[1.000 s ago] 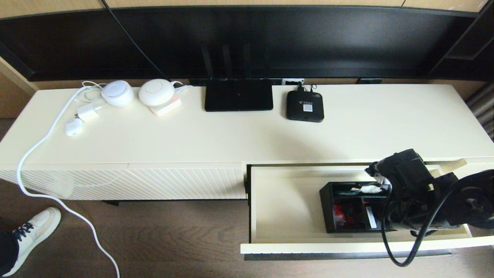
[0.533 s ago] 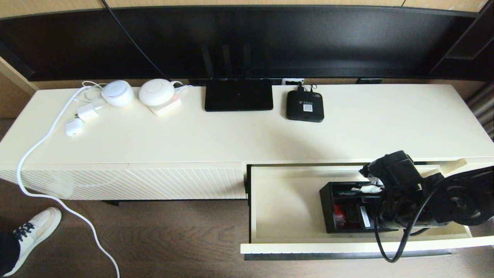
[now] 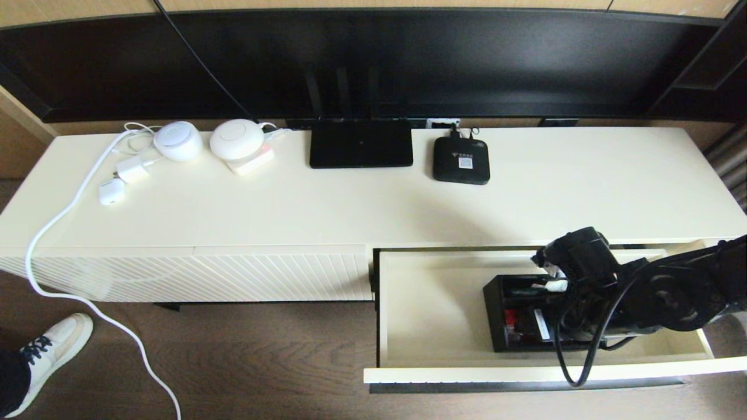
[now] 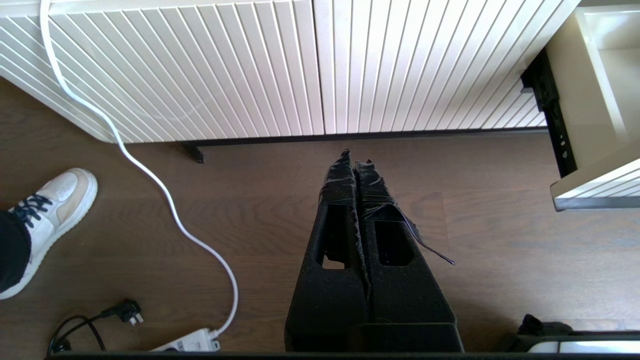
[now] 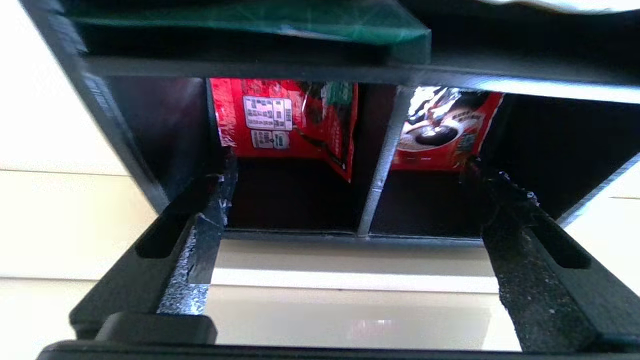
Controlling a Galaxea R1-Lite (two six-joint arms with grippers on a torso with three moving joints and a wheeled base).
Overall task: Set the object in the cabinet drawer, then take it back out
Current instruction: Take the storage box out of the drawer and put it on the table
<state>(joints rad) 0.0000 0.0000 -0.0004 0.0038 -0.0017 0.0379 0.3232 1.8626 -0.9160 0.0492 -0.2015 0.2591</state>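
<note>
The cabinet drawer [image 3: 432, 309] stands pulled out at the right, its cream floor showing. The object, a black organizer box [image 3: 513, 315], rests in it toward the right, partly covered by my right arm [image 3: 642, 291]. In the right wrist view my right gripper [image 5: 350, 167] is open wide, one finger reaching into the compartment on either side of the box's divider [image 5: 387, 150]. Red packets [image 5: 280, 120] lie in those compartments and a teal item [image 5: 250, 20] in the one beyond. Nothing is pinched. My left gripper [image 4: 355, 157] hangs shut and empty above the wooden floor, left of the drawer.
On the cabinet top sit a flat black router [image 3: 360, 143], a small black set-top box [image 3: 461, 160] and white devices [image 3: 236, 140]. A white cable [image 3: 58, 221] trails to the floor near a person's shoe [image 3: 46, 350]. A panel with diagonal ribs [image 3: 233, 274] adjoins the drawer.
My right arm has swung further left over the box and covers more of it. The box has stayed put in the drawer.
</note>
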